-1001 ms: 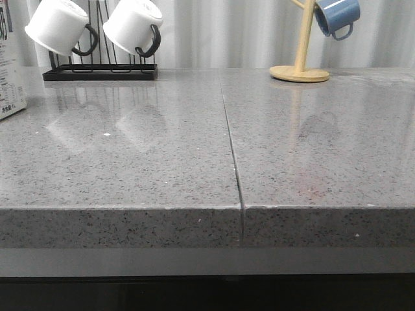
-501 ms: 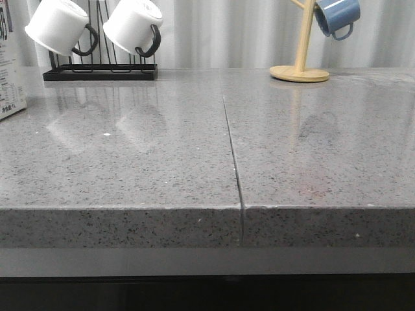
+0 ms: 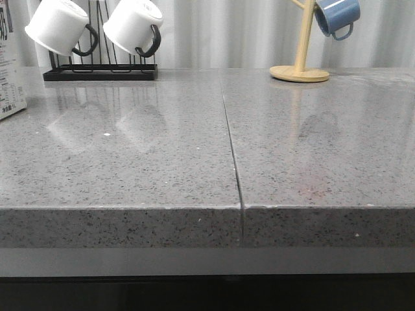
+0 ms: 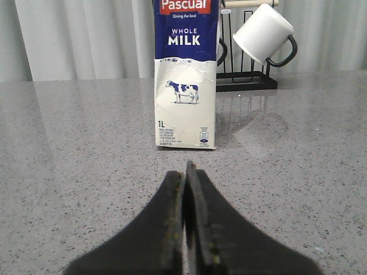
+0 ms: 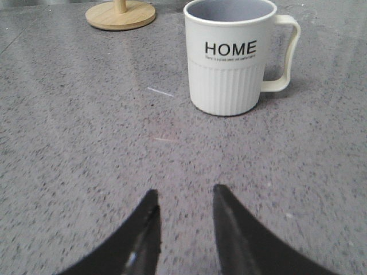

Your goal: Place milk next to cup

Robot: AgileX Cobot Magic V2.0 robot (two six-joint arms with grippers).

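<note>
Nothing has shifted in the front view over the last second — the milk carton (image 4: 186,80) stands untouched on the desk (image 3: 194,149) before the left fingers (image 4: 175,197), pressed together and empty, while the slightly parted right fingers (image 5: 150,215) face the HOME cup (image 5: 229,57) — so the pickup is yet to begin.

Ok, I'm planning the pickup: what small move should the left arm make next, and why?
Probably open the left gripper first. Its fingers are pressed together, while the milk stands upright on the counter straight ahead, untouched, so shut fingers could not fit around the carton.
</note>
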